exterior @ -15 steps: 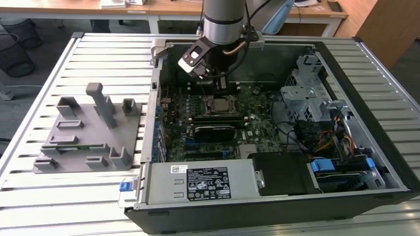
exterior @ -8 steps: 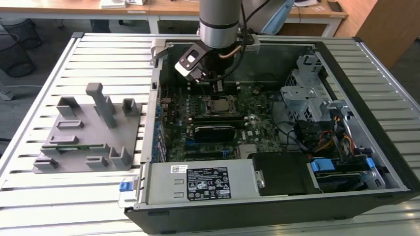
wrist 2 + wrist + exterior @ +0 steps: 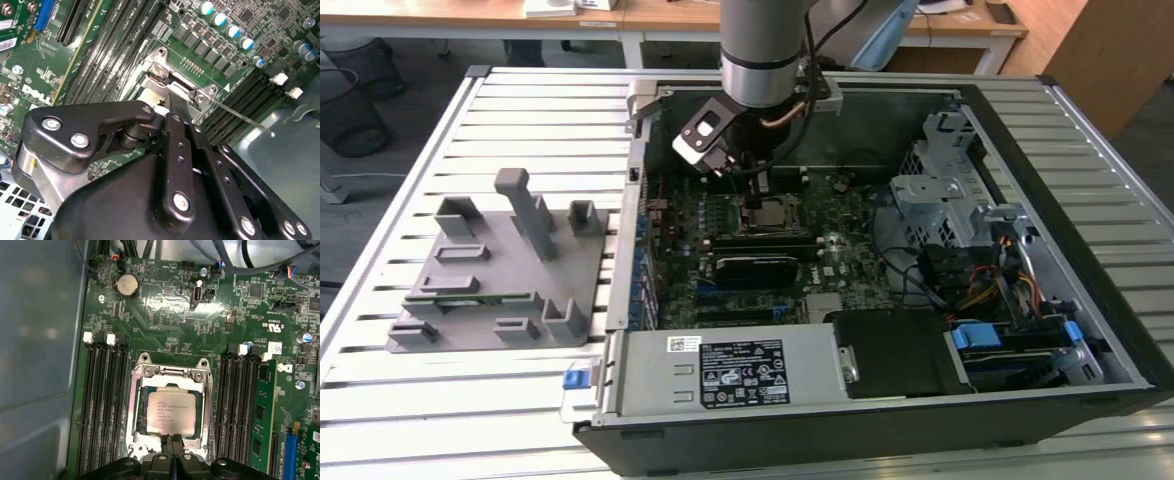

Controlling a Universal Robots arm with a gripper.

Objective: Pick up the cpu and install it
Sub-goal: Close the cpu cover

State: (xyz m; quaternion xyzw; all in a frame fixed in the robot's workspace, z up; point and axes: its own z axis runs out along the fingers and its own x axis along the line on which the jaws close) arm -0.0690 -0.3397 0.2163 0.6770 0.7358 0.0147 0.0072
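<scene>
The cpu (image 3: 171, 411) lies flat inside the metal-framed socket (image 3: 170, 371) on the green motherboard (image 3: 165, 325), just above the middle of the exterior view. The gripper (image 3: 173, 442) is poised over the socket's edge. Its fingers are pressed together and hold nothing.

Robotics lab | slatted metal bench (image 3: 454, 410) | open computer case (image 3: 854, 440)

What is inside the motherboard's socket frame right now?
The cpu lies inside the socket frame, metal top up. The shut claw covers one edge of the frame; whatever is beneath the cpu is hidden.
</scene>
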